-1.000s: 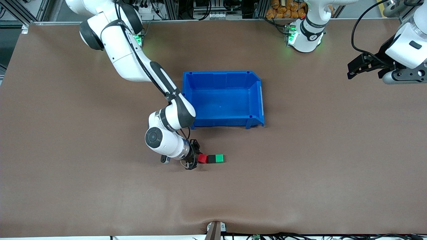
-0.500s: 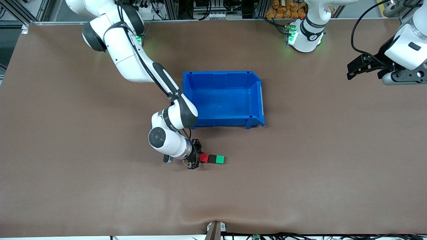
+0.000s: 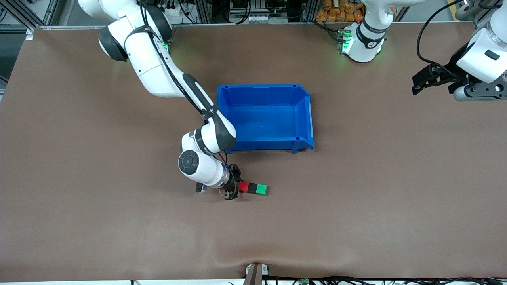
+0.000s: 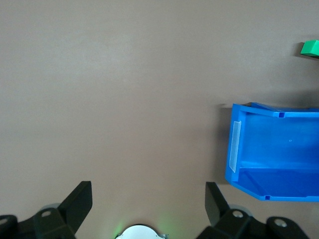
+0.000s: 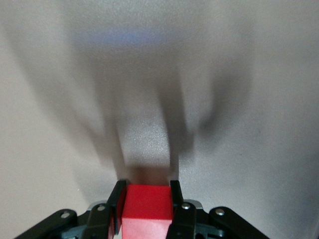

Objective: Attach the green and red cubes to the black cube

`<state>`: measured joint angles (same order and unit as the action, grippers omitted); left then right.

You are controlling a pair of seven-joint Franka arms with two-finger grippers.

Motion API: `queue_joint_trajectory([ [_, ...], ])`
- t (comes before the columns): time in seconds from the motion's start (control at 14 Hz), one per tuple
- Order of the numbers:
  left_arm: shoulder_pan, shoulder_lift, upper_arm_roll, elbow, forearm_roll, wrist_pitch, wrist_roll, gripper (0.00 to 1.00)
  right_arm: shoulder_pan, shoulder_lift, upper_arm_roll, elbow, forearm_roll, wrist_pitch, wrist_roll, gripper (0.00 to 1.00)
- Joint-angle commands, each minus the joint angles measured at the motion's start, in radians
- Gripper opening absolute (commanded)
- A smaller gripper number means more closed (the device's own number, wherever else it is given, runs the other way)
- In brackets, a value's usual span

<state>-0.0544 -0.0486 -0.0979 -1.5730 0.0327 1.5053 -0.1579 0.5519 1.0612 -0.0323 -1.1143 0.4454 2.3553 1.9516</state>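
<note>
Though clamped, red cube [image 5: 145,209] hides black cube [image 3: 251,188].

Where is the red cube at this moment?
The red cube sits shut in the right gripper, against the black cube, nearer the front camera than the blue bin.

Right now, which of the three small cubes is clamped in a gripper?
The red cube, at the row's right-arm end, held by the right gripper. The black cube and green cube lie free.
</note>
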Motion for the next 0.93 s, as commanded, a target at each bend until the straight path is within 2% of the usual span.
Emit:
queue_joint_trajectory([
  [0.0, 0.001, -0.005, -0.002, -0.001, 0.004, 0.001, 0.001, 1.00, 0.013, 0.026, -0.012, 0.042, -0.028, -0.001, 0.006, 0.23],
  [0.07, 0.001, -0.005, -0.002, 0.001, 0.004, 0.001, 0.001, 1.00, 0.013, 0.026, -0.011, 0.042, -0.048, -0.001, 0.007, 0.31],
  [0.14, 0.001, -0.004, -0.002, 0.001, 0.004, 0.001, 0.001, 1.00, 0.014, 0.026, -0.011, 0.041, -0.060, -0.001, 0.007, 0.33],
  [0.36, -0.001, -0.002, -0.002, -0.001, 0.004, 0.001, 0.001, 1.00, 0.017, 0.025, -0.011, 0.040, -0.063, -0.001, 0.007, 0.52],
  [0.5, -0.001, 0.001, -0.002, 0.001, 0.004, 0.003, 0.001, 1.00, 0.017, 0.023, -0.012, 0.040, -0.065, -0.004, 0.007, 0.78],
  [0.71, -0.001, 0.003, -0.002, 0.001, 0.004, 0.004, 0.000, 1.00, 0.017, 0.016, -0.011, 0.039, -0.089, -0.008, 0.009, 0.86],
  [0.86, -0.001, 0.009, -0.002, 0.004, 0.004, 0.004, 0.000, 1.00, 0.017, 0.011, -0.011, 0.037, -0.089, -0.010, 0.009, 0.96],
])
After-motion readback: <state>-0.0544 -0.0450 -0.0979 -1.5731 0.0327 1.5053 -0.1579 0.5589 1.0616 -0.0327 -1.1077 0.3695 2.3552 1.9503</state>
